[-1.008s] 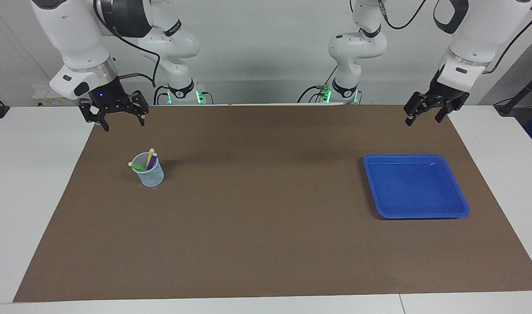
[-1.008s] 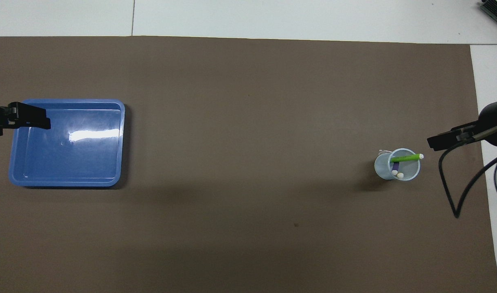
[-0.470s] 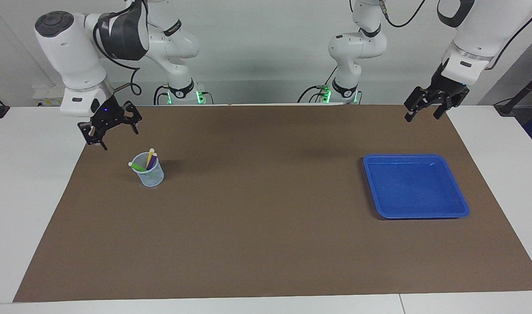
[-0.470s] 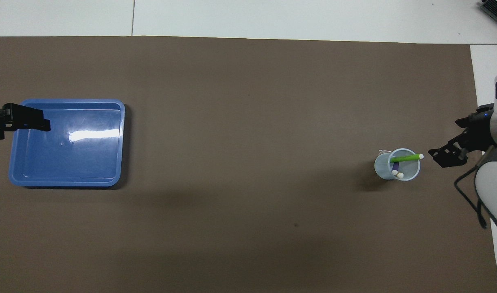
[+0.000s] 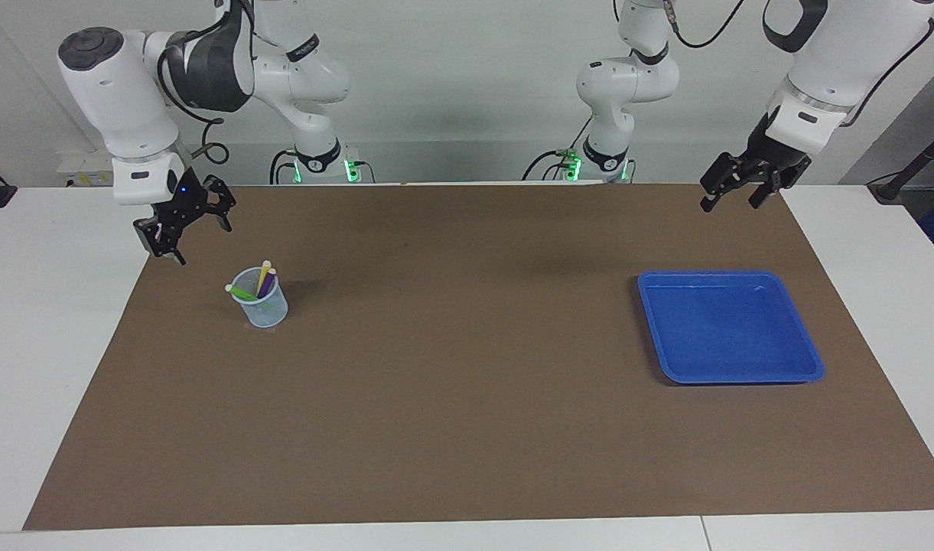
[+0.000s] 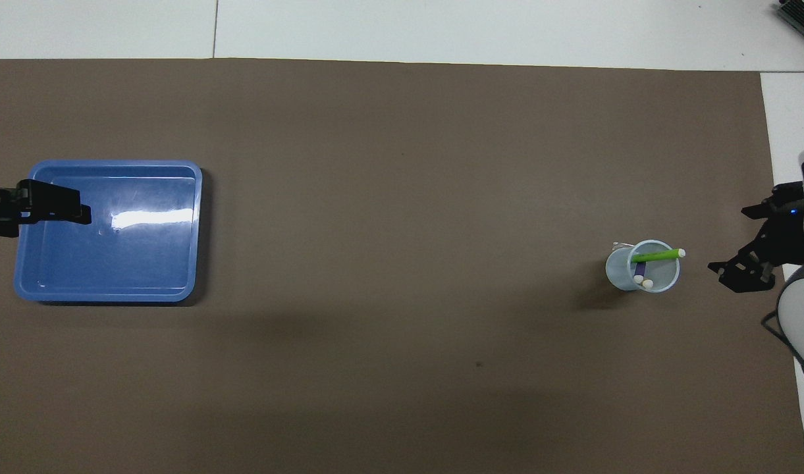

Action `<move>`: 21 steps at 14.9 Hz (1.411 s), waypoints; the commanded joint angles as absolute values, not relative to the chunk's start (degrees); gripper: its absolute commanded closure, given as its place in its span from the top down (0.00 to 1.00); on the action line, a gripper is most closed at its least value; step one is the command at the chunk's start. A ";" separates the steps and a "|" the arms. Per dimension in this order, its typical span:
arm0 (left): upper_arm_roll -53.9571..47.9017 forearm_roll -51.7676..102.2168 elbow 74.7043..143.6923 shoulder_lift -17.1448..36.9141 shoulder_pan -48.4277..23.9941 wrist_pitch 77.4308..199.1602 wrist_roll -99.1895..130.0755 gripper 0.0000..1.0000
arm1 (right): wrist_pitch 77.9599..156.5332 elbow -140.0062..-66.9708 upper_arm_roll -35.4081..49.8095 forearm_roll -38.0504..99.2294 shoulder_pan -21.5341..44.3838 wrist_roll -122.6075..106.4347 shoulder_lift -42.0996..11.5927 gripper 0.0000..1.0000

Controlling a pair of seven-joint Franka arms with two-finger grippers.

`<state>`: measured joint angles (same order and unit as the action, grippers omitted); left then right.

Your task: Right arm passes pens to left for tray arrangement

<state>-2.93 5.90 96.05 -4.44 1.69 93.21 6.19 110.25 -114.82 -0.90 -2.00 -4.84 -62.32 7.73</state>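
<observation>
Two high cameras, half a turn apart, covered one brown mat.

The facing camera sat high across the surface (image 5: pixel 38 321) and looked back at the robots, taking in both arm bases, the wall and the whole mat (image 5: pixel 467 398) from a fair distance. The overhead camera hung above the robots' own end and looked forward and steeply down, nearer in, cropping the mat's edge closest to the robots and most of each arm. Both views shared the mat, the blue tray (image 5: pixel 812 366) (image 6: pixel 196 230) and the clear cup (image 5: pixel 271 312) (image 6: pixel 616 271), which appeared at swapped sides between them.
</observation>
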 commanded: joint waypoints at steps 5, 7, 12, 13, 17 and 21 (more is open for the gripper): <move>-3.25 6.77 98.79 -6.50 1.67 93.34 6.24 1.00 | 113.81 -119.71 -0.62 -3.16 -5.80 -78.49 4.49 1.00; -3.60 7.55 100.45 -7.46 1.58 93.25 7.98 1.00 | 114.69 -119.62 -0.62 -3.16 -5.80 -81.28 1.95 0.96; -3.78 19.40 109.40 -11.94 1.50 96.59 18.08 1.00 | 120.67 -119.97 -0.62 -3.08 -5.80 -91.85 -2.37 0.80; -3.78 22.21 111.60 -13.08 0.54 98.68 20.63 1.00 | 120.85 -119.97 -0.62 -2.99 -5.80 -91.76 -3.07 0.77; -3.87 31.97 119.51 -17.04 -2.19 105.97 33.80 1.00 | 120.94 -120.15 -0.62 -2.72 -5.45 -91.67 -3.25 0.73; -3.87 41.99 125.85 -19.68 -6.23 115.65 46.21 0.95 | 120.76 -120.23 -0.70 -2.81 -5.54 -92.02 -3.25 0.65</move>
